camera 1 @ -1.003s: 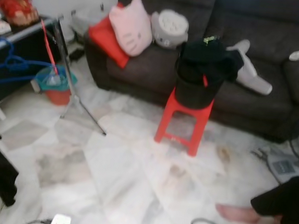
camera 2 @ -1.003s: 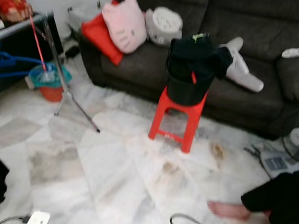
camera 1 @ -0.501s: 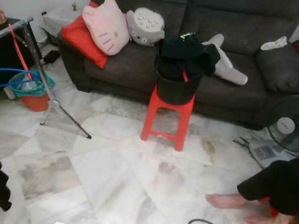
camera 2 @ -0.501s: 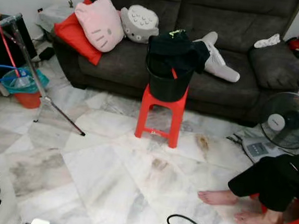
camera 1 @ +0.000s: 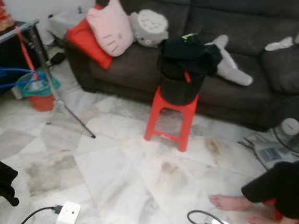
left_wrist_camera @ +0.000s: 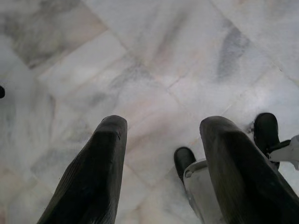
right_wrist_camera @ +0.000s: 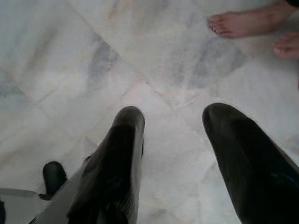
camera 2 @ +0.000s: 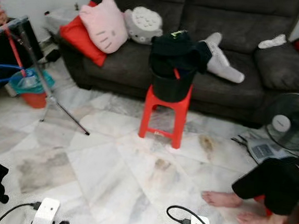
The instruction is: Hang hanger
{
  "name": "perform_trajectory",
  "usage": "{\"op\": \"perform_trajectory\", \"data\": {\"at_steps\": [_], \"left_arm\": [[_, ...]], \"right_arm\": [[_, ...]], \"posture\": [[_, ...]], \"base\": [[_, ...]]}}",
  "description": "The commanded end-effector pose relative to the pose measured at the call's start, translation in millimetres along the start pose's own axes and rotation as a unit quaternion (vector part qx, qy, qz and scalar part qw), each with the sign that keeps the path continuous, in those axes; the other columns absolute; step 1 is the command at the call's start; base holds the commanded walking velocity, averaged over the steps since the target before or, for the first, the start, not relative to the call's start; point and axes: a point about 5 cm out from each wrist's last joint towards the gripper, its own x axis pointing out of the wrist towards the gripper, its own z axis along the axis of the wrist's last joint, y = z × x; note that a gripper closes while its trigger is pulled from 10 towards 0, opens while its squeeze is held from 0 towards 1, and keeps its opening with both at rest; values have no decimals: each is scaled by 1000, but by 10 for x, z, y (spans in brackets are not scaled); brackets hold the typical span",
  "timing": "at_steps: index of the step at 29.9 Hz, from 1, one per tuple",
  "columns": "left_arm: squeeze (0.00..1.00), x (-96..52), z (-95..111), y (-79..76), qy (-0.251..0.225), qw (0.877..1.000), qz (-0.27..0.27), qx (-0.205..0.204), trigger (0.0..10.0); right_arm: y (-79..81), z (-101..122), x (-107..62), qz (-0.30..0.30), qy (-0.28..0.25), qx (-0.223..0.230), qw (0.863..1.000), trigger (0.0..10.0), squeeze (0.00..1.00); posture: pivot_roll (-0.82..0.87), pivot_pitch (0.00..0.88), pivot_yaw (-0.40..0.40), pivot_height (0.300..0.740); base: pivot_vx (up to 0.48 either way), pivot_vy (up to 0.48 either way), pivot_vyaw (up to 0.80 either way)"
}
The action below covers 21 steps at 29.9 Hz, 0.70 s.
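1. Dark grey sofa (camera 1: 231, 72) across the back of the room, taken as the landmark; marble floor (camera 1: 123, 178) in front of it.
2. On the sofa seat: a red cushion (camera 1: 85, 41), a pink cat-face pillow (camera 1: 112, 26), a grey round plush (camera 1: 149, 27), a pale long plush (camera 1: 232, 67).
3. Just in front of the sofa's middle, a red stool (camera 1: 171, 119) carrying a black bucket (camera 1: 179, 88) heaped with dark clothes (camera 1: 190, 51).
4. Off the sofa's left end, a metal rack (camera 1: 43, 66) with splayed legs; beside it a teal and red mop bucket (camera 1: 36, 89).
5. Blue hanger (camera 1: 1, 75) at the rack's far left, long axis roughly level, running out past the frame edge; hook direction not clear.
6. Off the sofa's right end, a floor fan (camera 1: 295, 125); nearer, a seated person's bare feet (camera 1: 235, 204) on the floor.
7. Left gripper (left_wrist_camera: 161, 135) well out from the sofa, pointing down at bare floor, fingers wide apart, nothing between them.
8. Right gripper (right_wrist_camera: 173, 126) likewise aimed at the floor near the feet, fingers spread wide, holding nothing.
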Motion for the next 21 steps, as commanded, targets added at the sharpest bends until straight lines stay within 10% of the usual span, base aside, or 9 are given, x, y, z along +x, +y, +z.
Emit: {"op": "perform_trajectory", "data": {"at_steps": [1, 21], "left_arm": [[0, -6, -31, 21, 10, 1000, 7, -14, 10000], [0, -49, -186, 12, 39, 999, 4, -17, 10000]], "right_arm": [[5, 78, 17, -1, -10, 13, 1000, 10000, 0], [-36, 186, 33, -7, -28, 15, 999, 10000, 0]], "posture": [[-22, 0, 3, 740], [-79, 0, 25, 740]], "base": [[244, 0, 0], [247, 0, 0]]}}
